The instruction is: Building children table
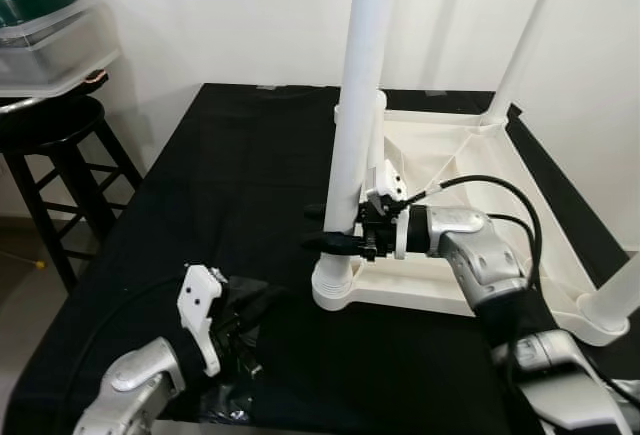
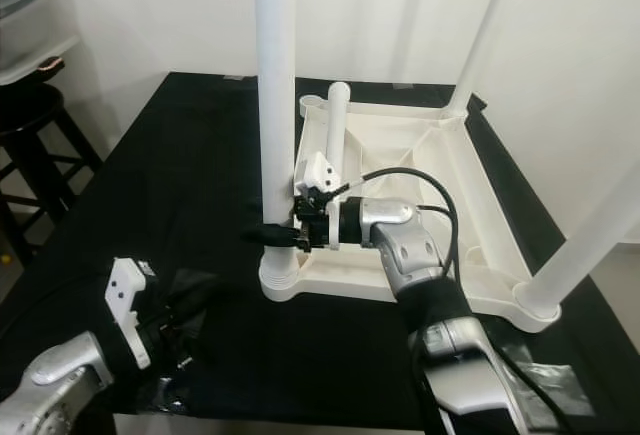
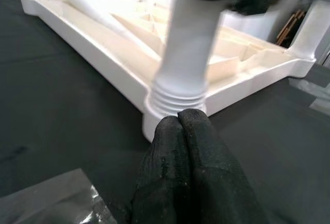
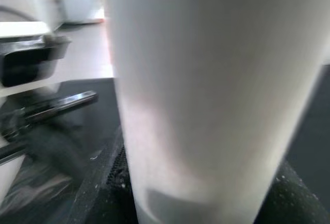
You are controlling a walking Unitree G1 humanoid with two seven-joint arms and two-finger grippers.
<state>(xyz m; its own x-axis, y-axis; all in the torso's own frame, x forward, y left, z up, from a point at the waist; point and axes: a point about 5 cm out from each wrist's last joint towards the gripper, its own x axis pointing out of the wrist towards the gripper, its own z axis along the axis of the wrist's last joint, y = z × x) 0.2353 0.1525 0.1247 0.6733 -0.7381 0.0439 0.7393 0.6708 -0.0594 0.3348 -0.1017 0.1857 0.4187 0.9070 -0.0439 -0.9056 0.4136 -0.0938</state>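
Right now I am closing my right fingers (image 1: 328,227) around an upright white table leg (image 1: 358,105), low down near its ribbed base. It is standing in the near corner of the upturned white tabletop (image 1: 455,170) lying on the black-covered surface (image 1: 220,185). My left fingers (image 3: 186,147) are resting pressed together, holding nothing, near that corner.

So there's a table draped in a black cloth (image 1: 230,165). An upside-down white plastic tabletop (image 1: 450,160) sits on it, and some crinkly clear plastic (image 3: 62,203) lies near the front edge.
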